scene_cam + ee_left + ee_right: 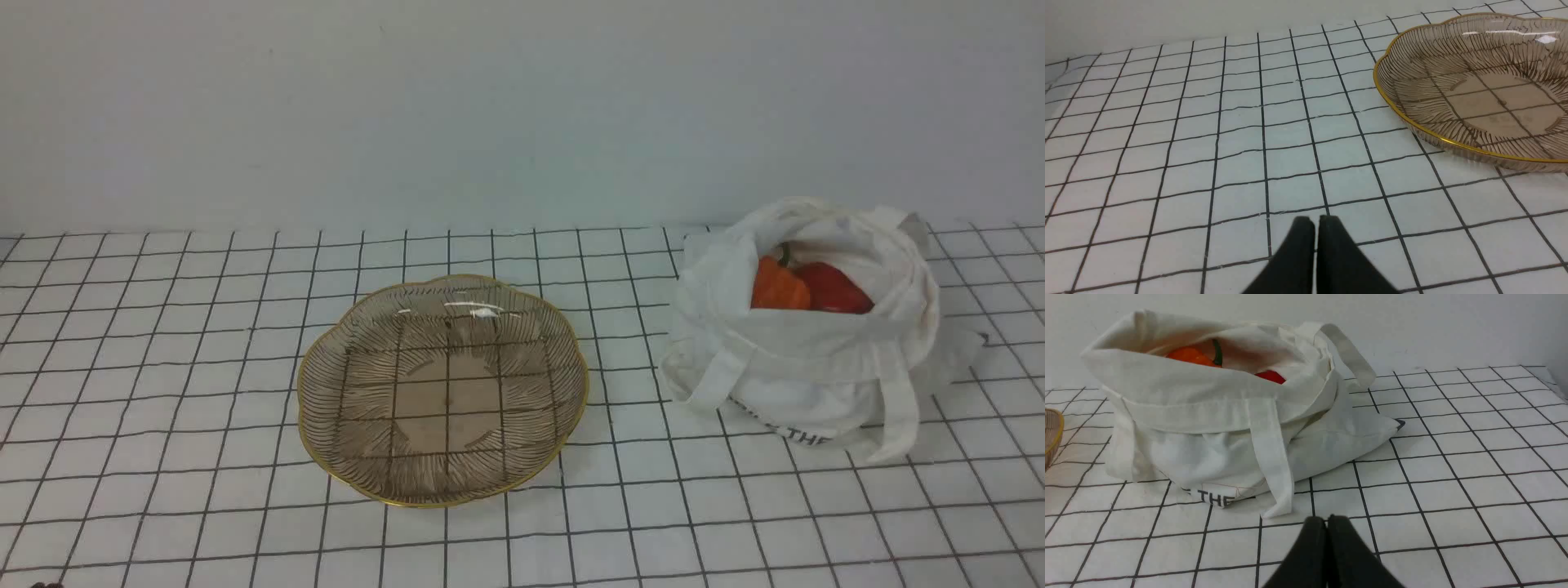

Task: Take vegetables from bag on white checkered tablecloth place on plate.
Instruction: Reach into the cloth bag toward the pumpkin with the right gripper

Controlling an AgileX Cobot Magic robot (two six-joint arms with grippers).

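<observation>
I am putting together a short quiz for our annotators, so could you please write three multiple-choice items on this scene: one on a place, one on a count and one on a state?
1. In the front view, where is the bag relative to the plate?
A) on the robot's right of it
B) on the robot's left of it
C) on top of it

2. How many vegetables show in the bag's mouth?
A) one
B) two
C) four

3. How do the left gripper and right gripper stand?
A) both wide open
B) both shut, holding nothing
C) the right one shut on a strap

Answers:
1 A: the bag sits apart from the plate, on the right side.
2 B: an orange pepper and a red pepper are visible.
3 B: each wrist view shows the fingers pressed together with nothing between them.
</observation>
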